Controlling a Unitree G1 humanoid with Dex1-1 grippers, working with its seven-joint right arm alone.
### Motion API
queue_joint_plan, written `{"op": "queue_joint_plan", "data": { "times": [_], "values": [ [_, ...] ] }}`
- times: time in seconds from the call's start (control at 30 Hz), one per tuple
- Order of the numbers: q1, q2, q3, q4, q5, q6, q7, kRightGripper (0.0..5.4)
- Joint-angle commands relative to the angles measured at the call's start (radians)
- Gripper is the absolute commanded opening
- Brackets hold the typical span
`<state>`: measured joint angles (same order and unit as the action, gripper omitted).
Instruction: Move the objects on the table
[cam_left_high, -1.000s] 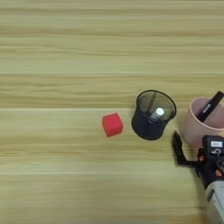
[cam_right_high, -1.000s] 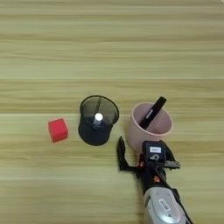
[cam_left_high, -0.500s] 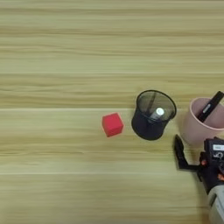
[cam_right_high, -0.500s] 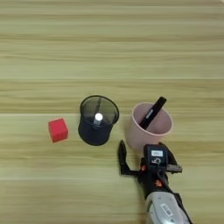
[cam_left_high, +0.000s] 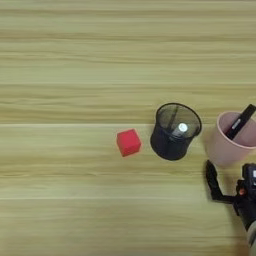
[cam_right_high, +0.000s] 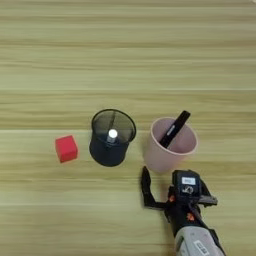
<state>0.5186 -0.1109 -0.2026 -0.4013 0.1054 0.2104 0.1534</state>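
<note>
A pale pink round cup (cam_right_high: 161, 156) stands on the wood-grain table (cam_right_high: 75, 60), right of centre, with a slim black marker pen (cam_right_high: 176, 128) leaning in it. Left of it stands a black mesh pen holder (cam_right_high: 112, 139). A dark pen stands inside it, and only its white end (cam_right_high: 112, 133) shows. My right gripper (cam_right_high: 174, 184) is just below the pink cup, near the bottom edge. It is open, with nothing between its fingers (cam_left_high: 212, 181). It does not touch the cup.
A small red cube (cam_right_high: 66, 148) lies left of the mesh holder. The silver forearm (cam_right_high: 196, 244) comes up from the bottom edge at the right.
My gripper has drawn back from the pink cup toward the bottom edge, still open. The cup, holder and cube have not moved.
</note>
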Motion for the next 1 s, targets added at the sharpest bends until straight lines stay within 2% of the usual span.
{"op": "queue_joint_plan", "data": {
  "times": [0.03, 0.3, 0.5, 1.0],
  "values": [
    [-0.001, -0.025, -0.027, -0.064, 0.013, 0.001, 0.004, 5.35],
    [0.019, -0.031, -0.049, -0.092, 0.015, 0.044, 0.012, 5.35],
    [0.024, -0.026, -0.098, -0.112, 0.034, 0.091, 0.000, 5.35],
    [-0.035, -0.035, -0.199, -0.066, 0.045, 0.119, -0.048, 5.35]
  ]
}}
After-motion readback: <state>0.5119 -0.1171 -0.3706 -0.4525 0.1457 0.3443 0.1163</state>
